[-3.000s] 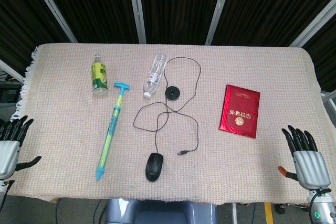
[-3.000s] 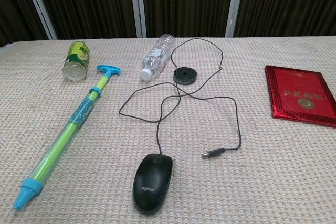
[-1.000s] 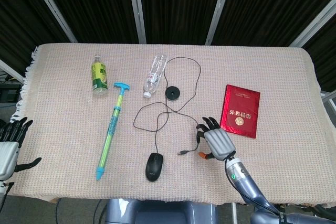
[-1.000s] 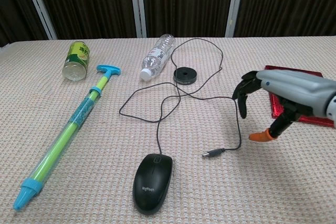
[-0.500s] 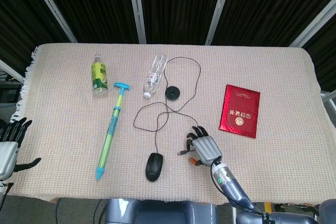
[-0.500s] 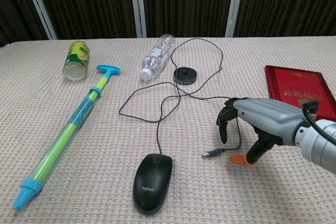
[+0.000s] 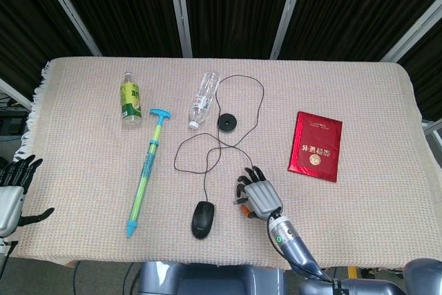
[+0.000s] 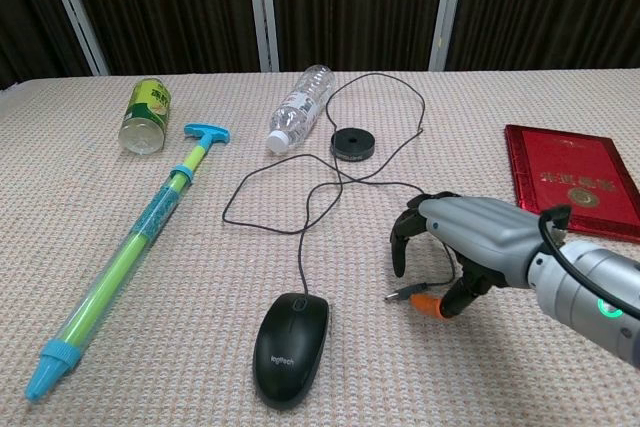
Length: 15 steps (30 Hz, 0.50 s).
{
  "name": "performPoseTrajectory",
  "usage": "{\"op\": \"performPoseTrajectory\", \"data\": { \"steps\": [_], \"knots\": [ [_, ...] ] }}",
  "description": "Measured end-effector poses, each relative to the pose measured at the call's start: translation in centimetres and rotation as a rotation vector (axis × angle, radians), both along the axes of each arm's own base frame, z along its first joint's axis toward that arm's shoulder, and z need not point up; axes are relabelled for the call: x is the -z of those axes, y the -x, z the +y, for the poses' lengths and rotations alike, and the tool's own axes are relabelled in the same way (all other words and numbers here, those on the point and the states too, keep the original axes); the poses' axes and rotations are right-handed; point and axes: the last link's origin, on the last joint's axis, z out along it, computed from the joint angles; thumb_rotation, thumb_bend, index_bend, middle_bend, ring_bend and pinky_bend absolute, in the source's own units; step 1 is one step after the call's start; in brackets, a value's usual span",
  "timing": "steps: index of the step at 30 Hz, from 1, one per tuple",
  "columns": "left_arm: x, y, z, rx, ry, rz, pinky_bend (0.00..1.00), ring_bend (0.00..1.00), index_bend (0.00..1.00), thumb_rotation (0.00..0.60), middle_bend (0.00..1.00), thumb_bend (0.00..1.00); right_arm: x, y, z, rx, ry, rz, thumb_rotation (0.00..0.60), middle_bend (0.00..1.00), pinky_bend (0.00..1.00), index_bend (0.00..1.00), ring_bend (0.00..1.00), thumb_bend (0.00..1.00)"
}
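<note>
My right hand [image 7: 259,198] [image 8: 455,245] hovers low over the free end of the black mouse cable [image 8: 300,209], fingers arched down and apart. Its orange thumb tip sits right beside the USB plug [image 8: 398,296]; I cannot see a pinch on it. The black mouse [image 7: 201,219] [image 8: 291,347] lies just left of this hand. My left hand [image 7: 10,195] stays off the table's front left corner with fingers spread and nothing in it; the chest view does not show it.
A red booklet [image 7: 316,146] [image 8: 575,179] lies to the right. A black disc [image 7: 227,123], a clear bottle [image 7: 204,99] and a green-labelled bottle [image 7: 130,99] lie at the back. A long green and blue pump toy [image 7: 146,174] lies on the left.
My right hand came in from the front right corner and moved left past the booklet onto the cable's plug end. The cable loop shifted slightly left. The left hand stayed put.
</note>
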Motion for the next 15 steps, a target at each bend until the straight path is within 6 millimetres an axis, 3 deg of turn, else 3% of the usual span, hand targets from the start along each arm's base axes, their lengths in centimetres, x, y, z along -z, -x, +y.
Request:
{"op": "performPoseTrajectory", "data": {
  "steps": [15],
  "knots": [
    [0.0, 0.0, 0.0, -0.005, 0.000, -0.005, 0.00, 0.00, 0.07, 0.600, 0.00, 0.12, 1.3, 0.5, -0.3, 0.035, 0.014, -0.001, 0.600, 0.21, 0.00, 0.46, 0.00, 0.32]
  ]
}}
